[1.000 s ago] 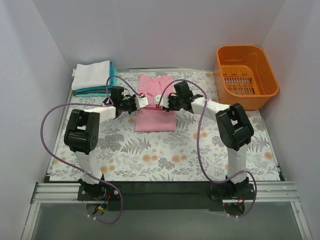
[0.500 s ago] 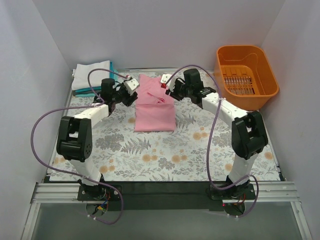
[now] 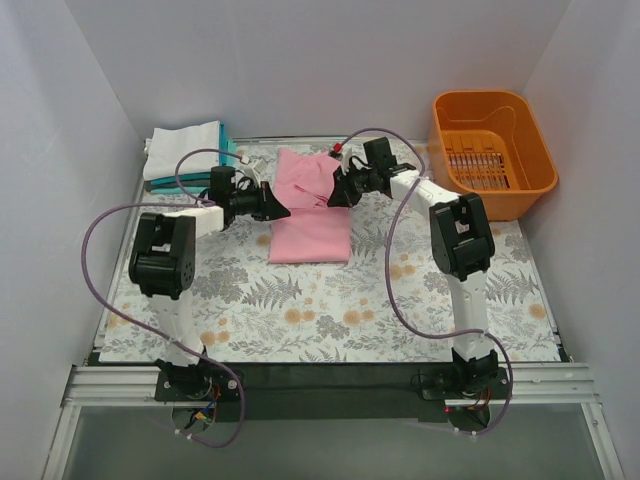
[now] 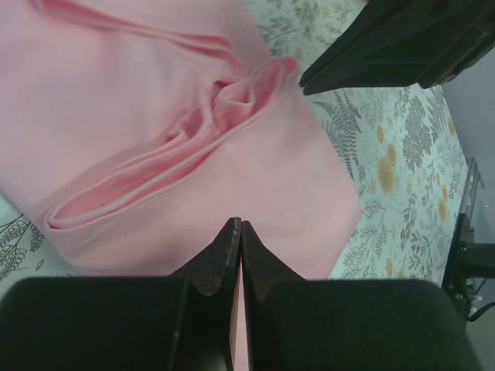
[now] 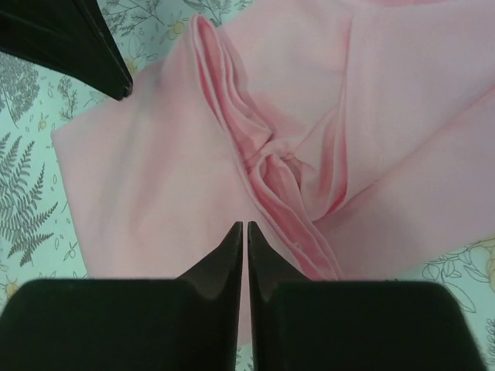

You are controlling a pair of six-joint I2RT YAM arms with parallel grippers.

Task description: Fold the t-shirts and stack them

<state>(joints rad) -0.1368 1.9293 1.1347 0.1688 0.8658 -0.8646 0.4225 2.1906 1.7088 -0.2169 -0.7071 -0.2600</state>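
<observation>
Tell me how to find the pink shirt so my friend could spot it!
Look at the table with the flowery cloth. Near its far edge, between the orange basket on the right and a pile of folded shirts on the left, lies the pink shirt. It is the only pink thing, and it lies by itself, while the pile is white and teal.

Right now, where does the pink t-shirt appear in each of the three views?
Top external: pink t-shirt lies just above the picture's middle.
Left wrist: pink t-shirt fills the left and centre, bunched into a ridge.
Right wrist: pink t-shirt covers most of the frame, except the left edge.
Shared landmark: the floral table cover beside the shirt.
</observation>
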